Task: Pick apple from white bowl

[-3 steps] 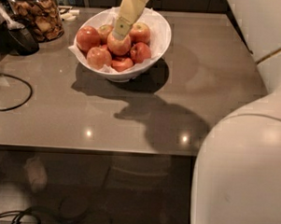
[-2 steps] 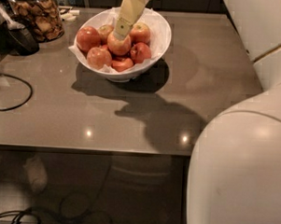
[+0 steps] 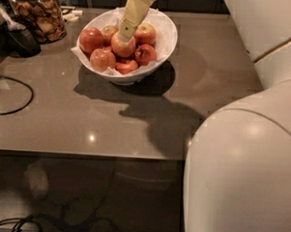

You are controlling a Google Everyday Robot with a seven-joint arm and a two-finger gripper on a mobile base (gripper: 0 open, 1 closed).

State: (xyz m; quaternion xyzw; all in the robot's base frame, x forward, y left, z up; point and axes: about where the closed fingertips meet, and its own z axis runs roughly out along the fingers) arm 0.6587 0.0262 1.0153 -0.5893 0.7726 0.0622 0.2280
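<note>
Edged bulky white arm shell (image 3: 240, 165) leftward; held pale yellow gripper (image 3: 125, 34) on red-orange apple (image 3: 125, 48) atop heap in wide glossy white bowl (image 3: 166, 39). Grip unreadable. Grasping step, likely; needed firm squeeze, straight lift.

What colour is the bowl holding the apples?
The bowl is white, camera view; the gripper hangs over its middle apple.

The arm shells (image 3: 239, 175) are rounded white, gold-seamed — the cream gripper (image 3: 124, 35) hangs over the white bowl (image 3: 169, 36).
</note>
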